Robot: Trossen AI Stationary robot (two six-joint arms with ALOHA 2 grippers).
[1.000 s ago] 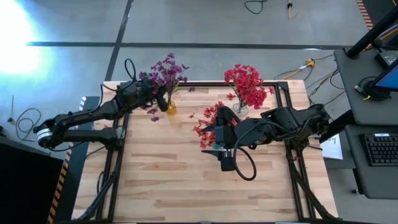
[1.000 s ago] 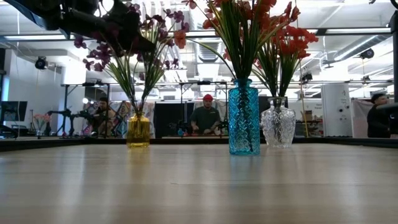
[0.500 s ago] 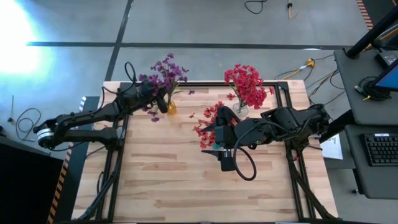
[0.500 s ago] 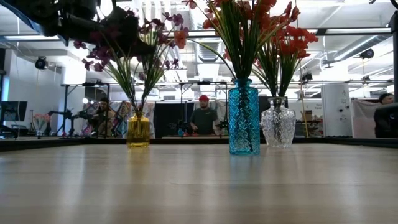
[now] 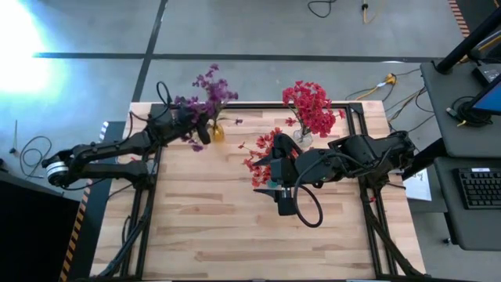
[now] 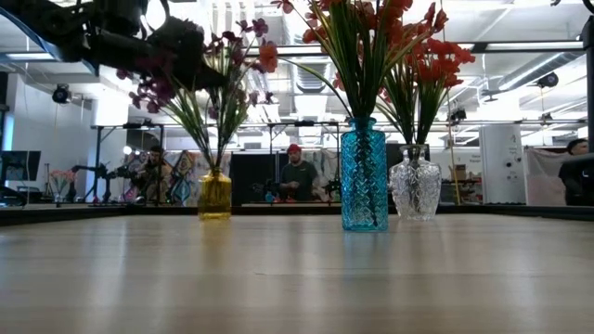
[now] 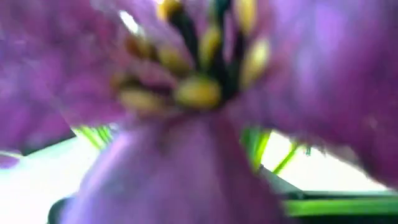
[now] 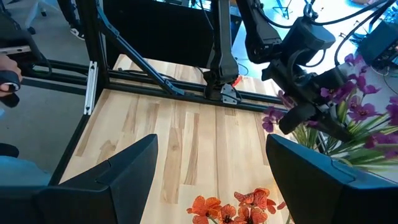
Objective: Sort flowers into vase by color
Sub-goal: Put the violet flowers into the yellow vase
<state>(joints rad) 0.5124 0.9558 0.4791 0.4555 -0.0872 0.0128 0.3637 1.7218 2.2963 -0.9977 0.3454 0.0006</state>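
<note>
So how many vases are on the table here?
3: a yellow vase with purple flowers at the far left, a blue vase centrally, and a clear vase just right of it.

Left gripper (image 5: 200, 130) reaching among purple flowers (image 5: 208, 92) in yellow vase (image 5: 216, 135), right gripper (image 5: 275, 186) hovering beside red flowers (image 5: 311, 106), wooden table (image 5: 219, 227) lying beneath.

grey floor (image 5: 258, 31), ceiling lights (image 6: 223, 14), desk (image 5: 470, 164)
</note>
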